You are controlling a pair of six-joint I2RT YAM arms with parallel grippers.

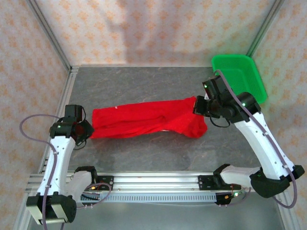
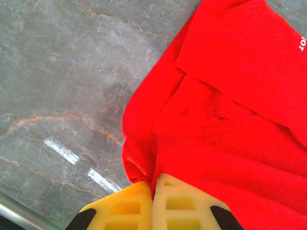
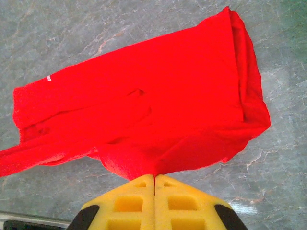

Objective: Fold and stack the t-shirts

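Note:
A bright red t-shirt (image 1: 146, 120) stretches in a long band across the grey table, held at both ends. My left gripper (image 1: 88, 130) is shut on its left end; in the left wrist view the yellow fingertips (image 2: 154, 184) pinch a fold of the red t-shirt (image 2: 230, 110), with a bit of white lettering at the upper right. My right gripper (image 1: 197, 106) is shut on the right end; in the right wrist view the closed gripper (image 3: 154, 177) clamps the edge of the t-shirt (image 3: 158, 105), which hangs loosely away from it.
A green mesh basket (image 1: 238, 76) stands at the back right corner, just behind my right arm. The grey marbled table (image 1: 144, 81) has patterned walls around it and an aluminium rail (image 1: 153, 184) along the near edge.

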